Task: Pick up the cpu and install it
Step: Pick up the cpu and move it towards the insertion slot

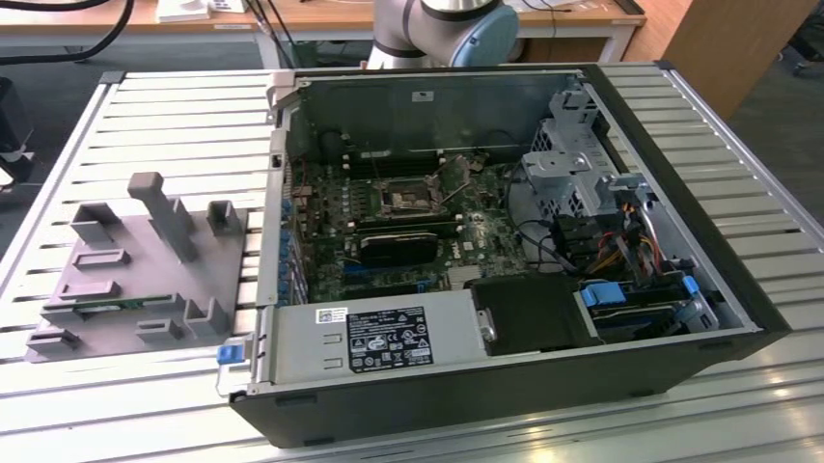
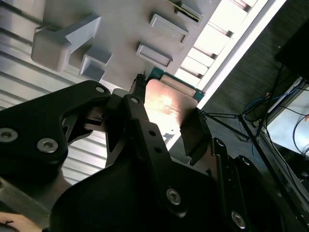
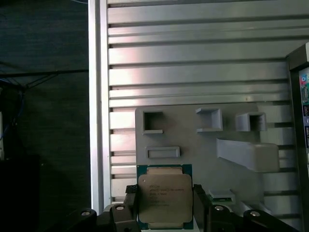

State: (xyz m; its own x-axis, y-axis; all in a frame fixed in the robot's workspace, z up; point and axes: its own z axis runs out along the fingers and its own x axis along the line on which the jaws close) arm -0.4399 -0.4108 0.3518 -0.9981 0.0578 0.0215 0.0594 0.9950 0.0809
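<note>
a slatted metal table (image 1: 747, 125) carries everything in the exterior view. the biggest thing on it is an open black computer case (image 1: 515, 386), lying on its side with the green motherboard (image 1: 386, 256) facing up and a silver power supply (image 1: 373, 338) along the near wall. near the middle of the board sits a square socket (image 1: 409, 198) with its metal frame. behind the case, at the far edge of the table, stands the pale base of the arm (image 1: 445, 29). on the exterior view's left, apart from the case, lies a flat grey fixture plate (image 1: 116, 280) with upright blocks and shallow rectangular pockets. in the first wrist view the black gripper (image 3: 164, 200) has closed to the width of the chip, and its fingers (image 3: 199, 200) press against two opposite edges. what it grips is the cpu (image 3: 164, 193), silvery top towards the camera, a thin green border showing around it. the cpu hangs in the grasp over the fixture plate, close to the plate's edge and the table's edge, with the pockets and slats behind it; it is off the plate and outside the case. in the second wrist view the cpu (image 2: 169, 108) catches the light between the same dark fingers.
</note>
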